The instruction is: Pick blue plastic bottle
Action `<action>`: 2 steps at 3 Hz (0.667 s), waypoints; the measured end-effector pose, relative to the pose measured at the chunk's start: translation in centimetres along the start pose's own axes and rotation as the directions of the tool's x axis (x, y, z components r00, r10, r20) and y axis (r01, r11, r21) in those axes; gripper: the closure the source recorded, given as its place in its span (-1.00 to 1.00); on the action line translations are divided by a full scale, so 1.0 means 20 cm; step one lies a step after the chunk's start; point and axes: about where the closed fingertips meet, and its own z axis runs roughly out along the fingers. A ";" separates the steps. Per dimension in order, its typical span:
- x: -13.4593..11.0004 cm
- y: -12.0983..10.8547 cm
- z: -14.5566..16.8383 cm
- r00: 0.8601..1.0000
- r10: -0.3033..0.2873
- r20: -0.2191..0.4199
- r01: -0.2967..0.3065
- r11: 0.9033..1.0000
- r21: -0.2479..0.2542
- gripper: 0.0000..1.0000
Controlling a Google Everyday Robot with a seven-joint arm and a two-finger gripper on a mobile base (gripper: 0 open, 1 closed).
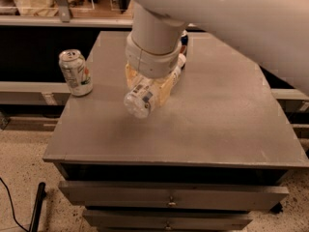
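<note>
The blue plastic bottle (140, 98) is clear with a white label and a white cap (181, 60). It lies tilted in my gripper (150, 85), base toward the camera and cap pointing to the far right. The gripper's yellowish fingers (165, 88) clamp the bottle's body from both sides, shut on it. The bottle seems raised slightly off the grey table (222, 110), with a faint shadow beneath it. My white arm comes in from the upper right and covers the far side of the table.
A white-and-green soda can (76, 72) stands upright near the table's left edge. A dark sliver of the blue can (184, 36) shows behind my wrist. Drawers (169, 197) sit below the tabletop. A shelf runs along the back.
</note>
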 end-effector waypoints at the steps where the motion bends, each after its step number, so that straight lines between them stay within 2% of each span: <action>1: 0.05 0.07 -0.13 1.000 -0.023 0.005 0.022 0.982 0.188 1.00; 2: 0.10 0.10 -0.21 1.000 -0.016 0.011 0.012 0.958 0.288 1.00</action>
